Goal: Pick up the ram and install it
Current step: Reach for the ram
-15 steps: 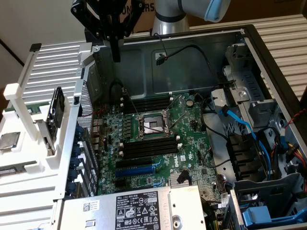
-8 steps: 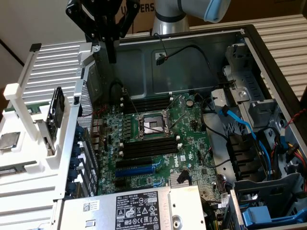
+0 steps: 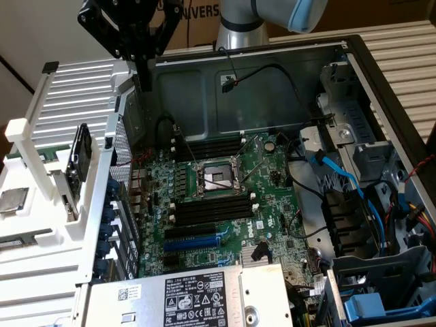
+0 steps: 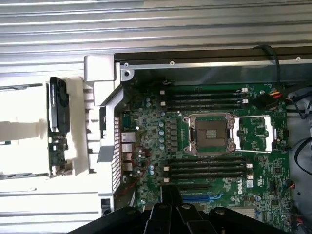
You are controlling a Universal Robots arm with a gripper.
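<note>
Ram [image 3: 37, 156] sits in the white rack [image 3: 75, 95]; the gripper [image 3: 145, 85] hangs empty above the case wall.

In the exterior view the ram shows as a thin green strip lying in the rack at that view's left. It is partly under a white bar and just beside the upright graphics card [image 3: 80, 155]. The gripper is well apart from the ram, above the rim where the rack meets the open computer case [image 3: 272, 75]. Its black fingers are drawn close together and have hold of nothing. In the wrist view the gripper [image 4: 170, 191] hovers over the near edge of the motherboard [image 4: 146, 122], where long black memory slots [image 4: 207, 168] flank the CPU socket [image 4: 210, 134].
</note>
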